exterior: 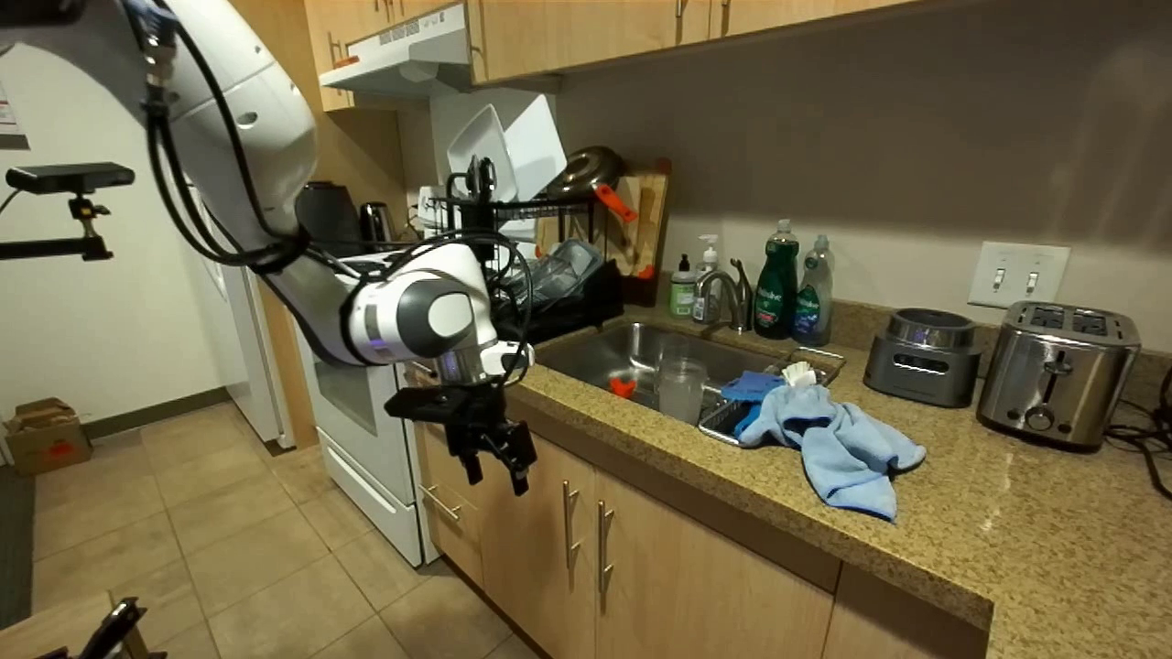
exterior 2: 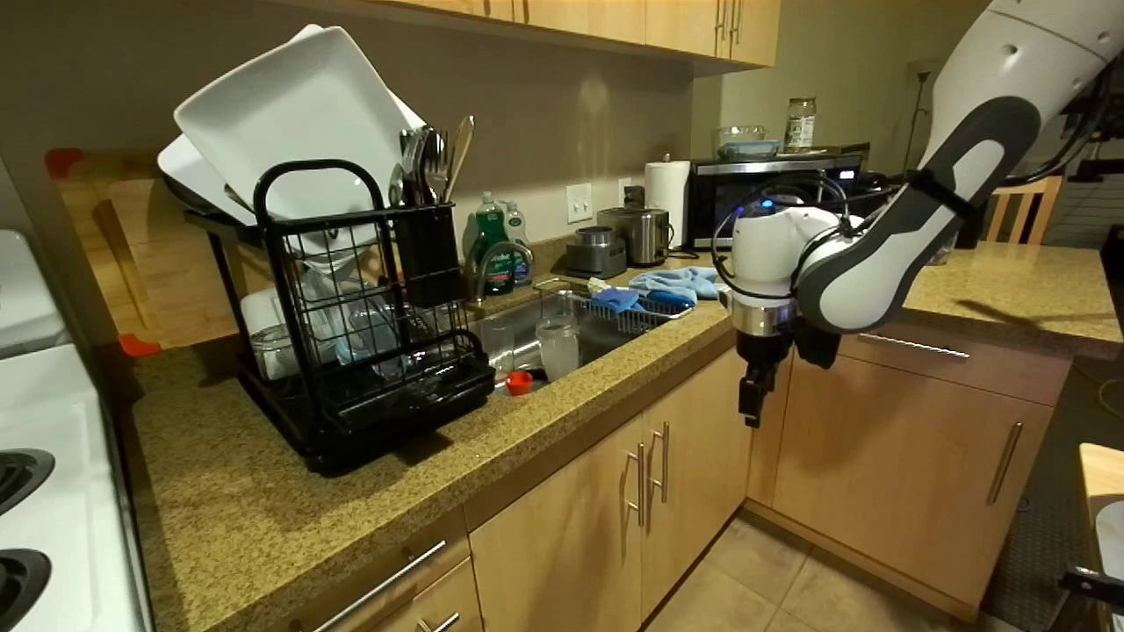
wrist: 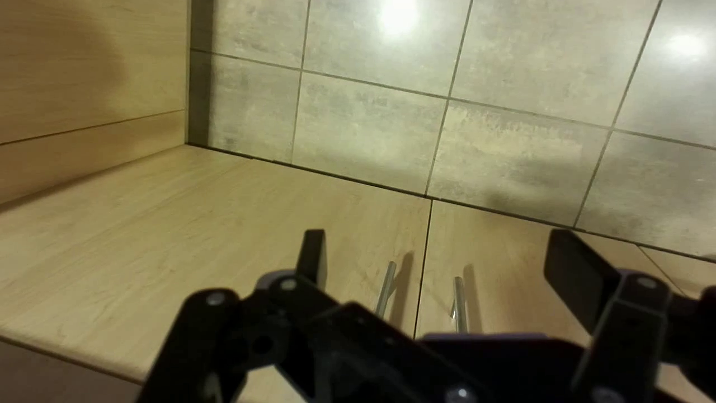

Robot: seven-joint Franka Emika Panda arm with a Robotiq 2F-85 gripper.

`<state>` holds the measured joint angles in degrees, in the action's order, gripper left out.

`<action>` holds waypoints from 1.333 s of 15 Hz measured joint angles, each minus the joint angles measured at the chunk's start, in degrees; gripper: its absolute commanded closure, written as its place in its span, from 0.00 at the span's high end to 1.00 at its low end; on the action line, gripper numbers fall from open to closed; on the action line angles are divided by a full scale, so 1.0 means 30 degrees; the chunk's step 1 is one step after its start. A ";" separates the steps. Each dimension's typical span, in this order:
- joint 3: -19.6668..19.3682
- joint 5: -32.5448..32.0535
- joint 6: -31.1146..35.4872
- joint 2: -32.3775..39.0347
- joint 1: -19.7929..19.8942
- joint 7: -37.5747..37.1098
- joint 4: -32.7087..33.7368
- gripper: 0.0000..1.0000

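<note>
2 shut cabinet doors [exterior: 714, 572], upright silver handles [wrist: 460, 305]

there are two sink-cabinet handles [wrist: 386, 289], one faucet [exterior: 740, 307], one toaster [exterior: 1053, 380]

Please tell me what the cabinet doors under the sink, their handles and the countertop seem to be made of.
Cabinet doors: wood or wood-look laminate, satin; pale grain shows.
Handles: likely metal, satin; silvery, with highlights.
Countertop: stone or stone-look laminate, slightly glossy; speckled, with soft reflections.

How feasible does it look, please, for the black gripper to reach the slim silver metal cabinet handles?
Probably yes: the gripper is open, and nothing visible stands between it and the handles.
</note>
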<state>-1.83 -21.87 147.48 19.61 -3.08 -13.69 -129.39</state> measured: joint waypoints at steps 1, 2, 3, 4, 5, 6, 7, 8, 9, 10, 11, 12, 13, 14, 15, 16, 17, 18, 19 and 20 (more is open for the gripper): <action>-0.0166 -0.0082 0.0185 0.0495 -0.0259 0.0000 0.0340 1.00; -0.0349 -0.0239 0.0392 0.0978 -0.0538 0.0000 0.0680 1.00; -0.0541 -0.0411 0.0568 0.1455 -0.0813 0.0000 0.1044 1.00; -0.0751 -0.0518 0.0712 0.1909 -0.1094 0.0000 0.1413 1.00; -0.0969 -0.0578 0.0855 0.2354 -0.1359 0.0000 0.1802 1.00; -0.1166 -0.0597 0.0989 0.2751 -0.1583 0.0000 0.2158 1.00; -0.1344 -0.0598 0.1126 0.3122 -0.1778 0.0000 0.2505 1.00; -0.1498 -0.0598 0.1246 0.3476 -0.1937 0.0000 0.2839 1.00; -0.1646 -0.0598 0.1309 0.3811 -0.2081 0.0000 0.3146 1.00; -0.1767 -0.0598 0.1339 0.4136 -0.2199 0.0000 0.3455 1.00; -0.1894 -0.0598 0.1355 0.4437 -0.2321 0.0000 0.3739 1.00; -0.1986 -0.0598 0.1361 0.4734 -0.2407 0.0000 0.4006 1.00; -0.2100 -0.0598 0.1362 0.5001 -0.2515 0.0000 0.4249 1.00; -0.2212 -0.0598 0.1362 0.5254 -0.2629 -0.0003 0.4472 1.00; -0.2290 -0.0592 0.1360 0.5463 -0.2724 -0.0007 0.4665 1.00; -0.2337 -0.0590 0.1360 0.5606 -0.2796 -0.0007 0.4800 1.00; -0.2354 -0.0590 0.1359 0.5680 -0.2829 -0.0008 0.4881 1.00; -0.2358 -0.0590 0.1359 0.5703 -0.2841 -0.0008 0.4910 1.00; -0.2362 -0.0589 0.1359 0.5706 -0.2841 -0.0008 0.4916 1.00; -0.2370 -0.0589 0.1359 0.5706 -0.2841 -0.0008 0.4918 1.00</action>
<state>-8.95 -23.64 151.56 36.73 -11.60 -13.71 -114.63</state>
